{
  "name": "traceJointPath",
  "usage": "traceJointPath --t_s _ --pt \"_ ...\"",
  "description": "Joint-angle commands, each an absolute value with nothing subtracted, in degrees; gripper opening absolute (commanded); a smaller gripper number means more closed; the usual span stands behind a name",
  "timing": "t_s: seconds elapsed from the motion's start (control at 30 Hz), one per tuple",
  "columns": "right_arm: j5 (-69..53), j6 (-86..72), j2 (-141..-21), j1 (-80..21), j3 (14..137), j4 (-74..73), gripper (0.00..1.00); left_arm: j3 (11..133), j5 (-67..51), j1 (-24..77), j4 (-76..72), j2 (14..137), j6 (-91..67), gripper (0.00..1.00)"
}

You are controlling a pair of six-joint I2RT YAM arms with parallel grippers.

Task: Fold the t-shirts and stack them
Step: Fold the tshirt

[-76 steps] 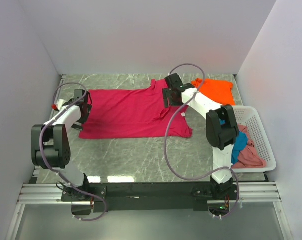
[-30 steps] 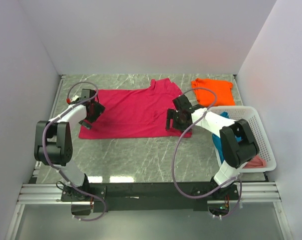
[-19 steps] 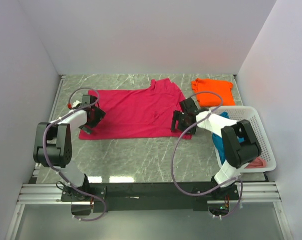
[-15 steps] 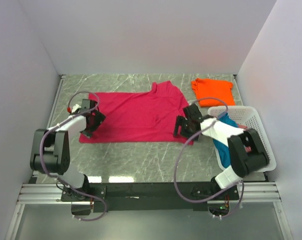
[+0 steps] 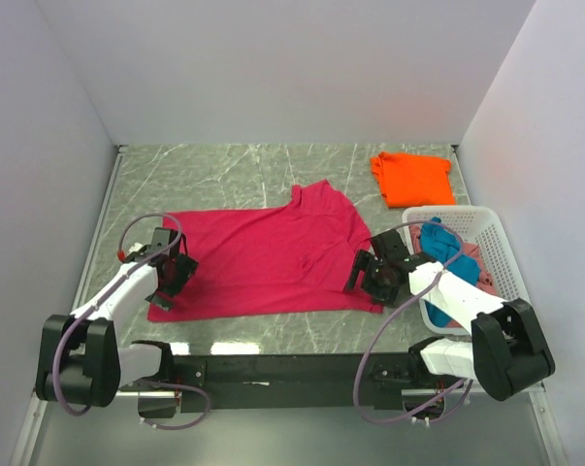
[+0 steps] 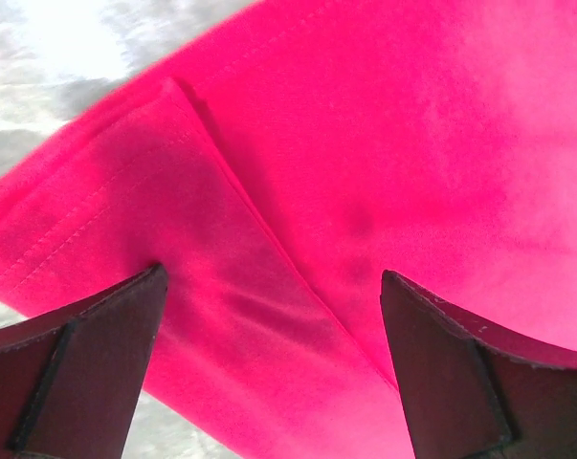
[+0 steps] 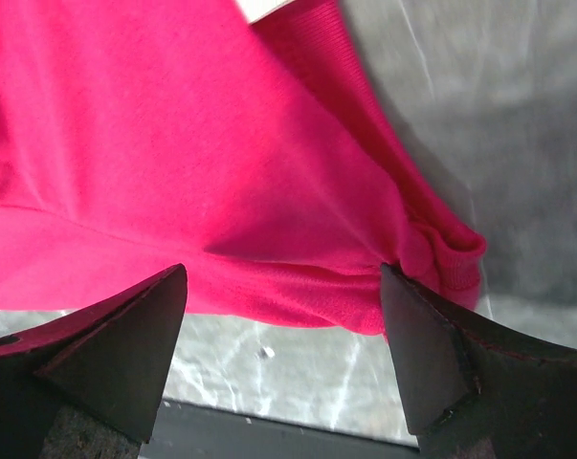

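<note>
Toward the near edge of the table (image 5: 253, 170), you've slid the crimson t-shirt (image 5: 273, 262) flat; left gripper (image 5: 169, 279) and right gripper (image 5: 373, 279) straddle its ends, jaws wide apart, so more folding looks next.

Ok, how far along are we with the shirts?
Done: the orange shirt looks folded at the far right. In hand: the red shirt lies flat, its near side folded over, the left gripper and right gripper open at its two ends. Left: folding and stacking it, plus the blue shirt and pink shirt bunched in the basket.
</note>
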State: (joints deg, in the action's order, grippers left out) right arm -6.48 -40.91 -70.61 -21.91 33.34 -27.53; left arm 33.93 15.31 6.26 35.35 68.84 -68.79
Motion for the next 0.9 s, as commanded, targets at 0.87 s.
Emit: traceJointPath --t_s 0.87 --pt "7.73 -22.95 -101.50 -22.06 91.57 -37.35 0.91 84.80 24.43 -2.02 42.09 107.28 -64.16 0.86"
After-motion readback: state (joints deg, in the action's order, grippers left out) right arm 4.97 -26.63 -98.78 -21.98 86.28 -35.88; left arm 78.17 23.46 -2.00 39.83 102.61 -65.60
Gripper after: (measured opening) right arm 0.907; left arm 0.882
